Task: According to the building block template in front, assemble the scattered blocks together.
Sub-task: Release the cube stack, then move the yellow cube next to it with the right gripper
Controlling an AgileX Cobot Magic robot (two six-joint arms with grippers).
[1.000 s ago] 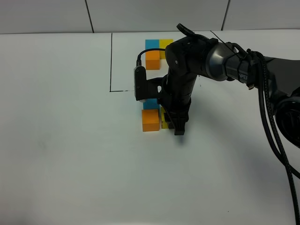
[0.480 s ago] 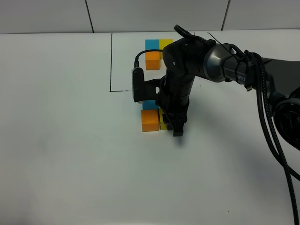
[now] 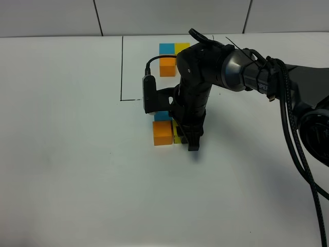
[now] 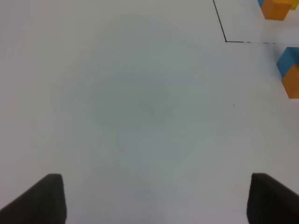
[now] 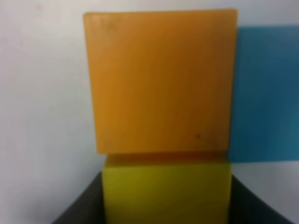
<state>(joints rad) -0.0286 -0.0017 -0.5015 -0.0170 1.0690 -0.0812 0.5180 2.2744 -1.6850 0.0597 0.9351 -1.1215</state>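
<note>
Exterior high view: the right gripper [image 3: 190,139] stands at the centre of the frame, pointing down at the table [image 3: 72,170], its jaws closed on the yellow block [image 3: 177,135]. The orange block [image 3: 162,133] touches the yellow one on its left, and the blue block [image 3: 163,116] sits just above the orange one, touching it. The building block template [image 3: 169,57] lies at upper centre inside the black outline [image 3: 122,67]. In the left wrist view, the left gripper [image 4: 154,198] hovers over bare table, jaws wide apart.
</note>
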